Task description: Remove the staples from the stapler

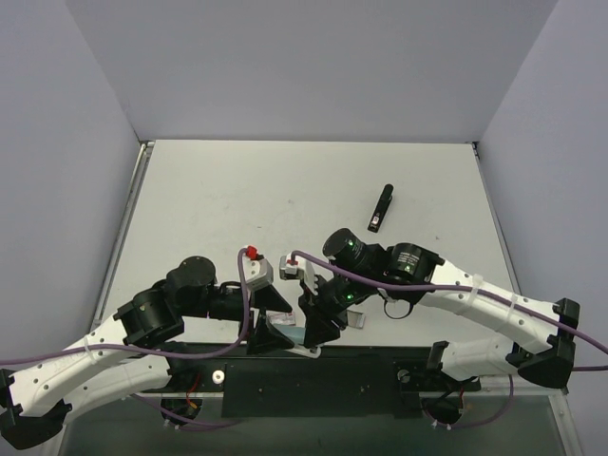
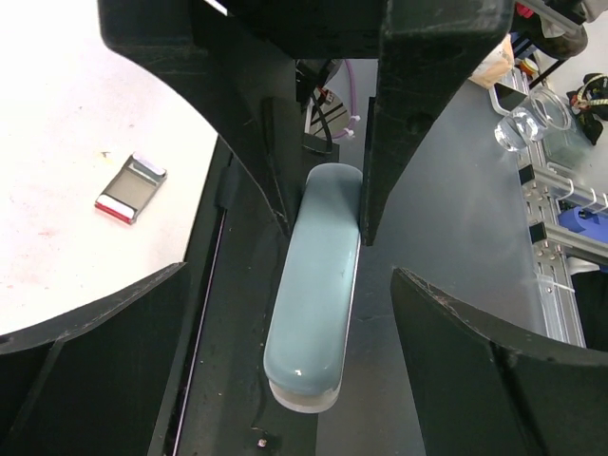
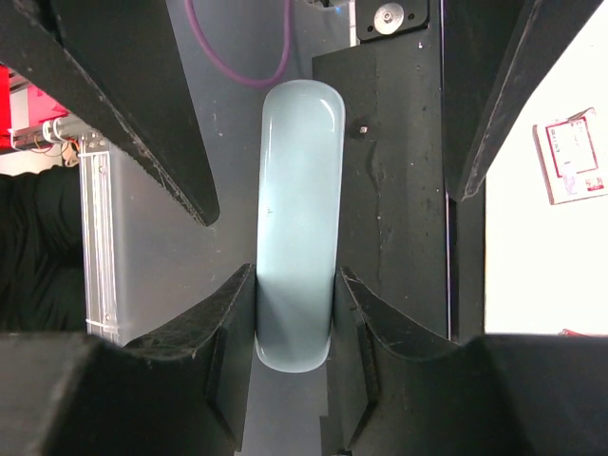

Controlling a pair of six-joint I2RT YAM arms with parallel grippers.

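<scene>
White arms [image 1: 95, 366] — black joints [image 1: 152, 316], purple cables [image 1: 248, 299].

I see the stapler [image 3: 296, 218] as a long, narrow, pale blue-grey body with rounded ends and a glossy top. A whitish base shows under one end. It is above the dark plate [image 3: 399, 190] at the near table edge, and its other end is pinched by the right gripper [image 3: 295, 285].
</scene>
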